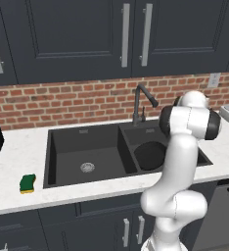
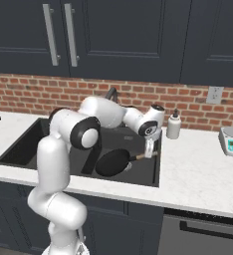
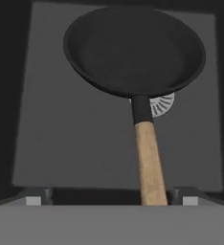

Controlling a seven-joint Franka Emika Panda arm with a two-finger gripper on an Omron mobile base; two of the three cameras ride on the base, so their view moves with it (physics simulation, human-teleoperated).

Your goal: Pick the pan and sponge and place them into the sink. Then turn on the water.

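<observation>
Sink: matte black double basin; the right basin is lying directly beneath the pincer.
Pan: black frying pan sitting in the right basin, below and ahead of the pincer, partly covering the silver drain.
Pan handle: tan wood, running between the fingertips, apparently not gripped.
Pincer: standing wide, holding nothing.
Sponge: green over yellow, resting on the counter far to the pincer's left, well apart.

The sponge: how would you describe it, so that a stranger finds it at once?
Find the large black double-basin sink in the white stone counter. Left of its front corner lies the small rectangular sponge, green on top and yellow below, the one brightly coloured thing there.
</observation>
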